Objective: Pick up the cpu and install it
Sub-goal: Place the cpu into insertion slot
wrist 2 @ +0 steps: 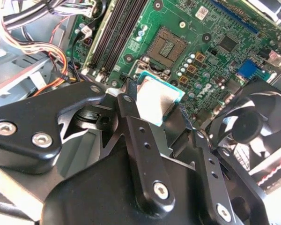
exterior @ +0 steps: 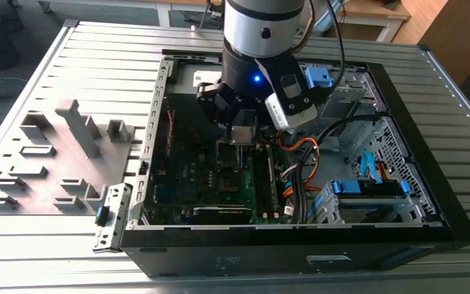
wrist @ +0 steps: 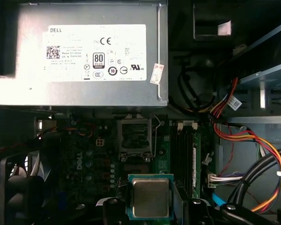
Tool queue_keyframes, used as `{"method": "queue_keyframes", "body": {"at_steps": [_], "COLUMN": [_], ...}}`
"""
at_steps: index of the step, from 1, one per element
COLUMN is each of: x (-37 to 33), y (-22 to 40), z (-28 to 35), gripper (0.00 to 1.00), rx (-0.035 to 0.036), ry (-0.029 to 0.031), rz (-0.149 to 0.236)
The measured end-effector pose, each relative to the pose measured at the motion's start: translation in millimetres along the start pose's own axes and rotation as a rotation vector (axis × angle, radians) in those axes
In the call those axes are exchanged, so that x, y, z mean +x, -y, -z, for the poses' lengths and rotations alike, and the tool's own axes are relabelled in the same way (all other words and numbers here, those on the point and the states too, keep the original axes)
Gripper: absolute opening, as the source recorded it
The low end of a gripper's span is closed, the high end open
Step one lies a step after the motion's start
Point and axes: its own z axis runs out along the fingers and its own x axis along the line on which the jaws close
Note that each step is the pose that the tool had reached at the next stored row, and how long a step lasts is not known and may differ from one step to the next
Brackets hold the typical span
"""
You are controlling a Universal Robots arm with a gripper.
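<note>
My gripper (exterior: 243, 133) hangs inside the open computer case (exterior: 431, 202), above the green motherboard (exterior: 218, 177). It is shut on the cpu (wrist: 150, 197), a thin square chip with a silver-grey top and a green rim. In both wrist views the chip sits between the black fingers (wrist: 111, 207). In the second wrist view the cpu (wrist 2: 160, 97) is tilted and held clear of the board. The open cpu socket (wrist: 136, 136) with its metal frame lies a short way ahead of the chip, uncovered. The socket (wrist 2: 167, 47) has nothing in it.
A big grey power supply (wrist: 79, 51) with a white label stands just past the socket. Memory slots (wrist: 185, 150) run beside it, and coloured cables (wrist: 253, 140) crowd the far side. A black fan (wrist 2: 253, 126) sits by the board. A grey fixture plate (exterior: 55, 159) lies on the table.
</note>
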Motion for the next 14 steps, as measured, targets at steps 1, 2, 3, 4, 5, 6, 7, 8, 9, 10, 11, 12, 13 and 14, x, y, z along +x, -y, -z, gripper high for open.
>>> {"method": "queue_keyframes", "body": {"at_steps": [1,2,3,4,5,6,7,8,9,10,11,12,13,14], "x": [0.6,1.0,1.2,1.4,1.5,1.7,1.9,2.2,2.4,2.7,2.9,3.2,3.5,3.8], "y": [0.2,0.5,0.8,1.0,1.3,1.9,2.6,3.2,3.8,4.5,5.1,5.9,6.6,7.2], "z": [-1.8,-3.6,-5.3,-7.1,-8.9,-10.8,-12.5,-14.2,-15.8,-17.3,-18.9,-20.4,-21.9,-23.3], "gripper": [0.47,0.47,0.47,0.47,0.47,0.47,0.47,0.47,0.47,0.47,0.47,0.47,0.47,0.47], "rx": [0.0001,0.0000,0.0001,0.0004,0.0005,0.0004,0.0004,0.0004,0.0005,0.0006,0.0007,0.0008,0.0009,0.0009], "ry": [0.0000,0.0001,0.0000,0.0000,0.0000,0.0000,0.0000,0.0001,0.0001,0.0000,0.0000,0.0001,0.0000,0.0000], "rz": [0.000,0.000,0.000,0.000,0.000,0.000,0.000,0.000,0.000,0.000,0.000,0.000,0.000,0.000]}}
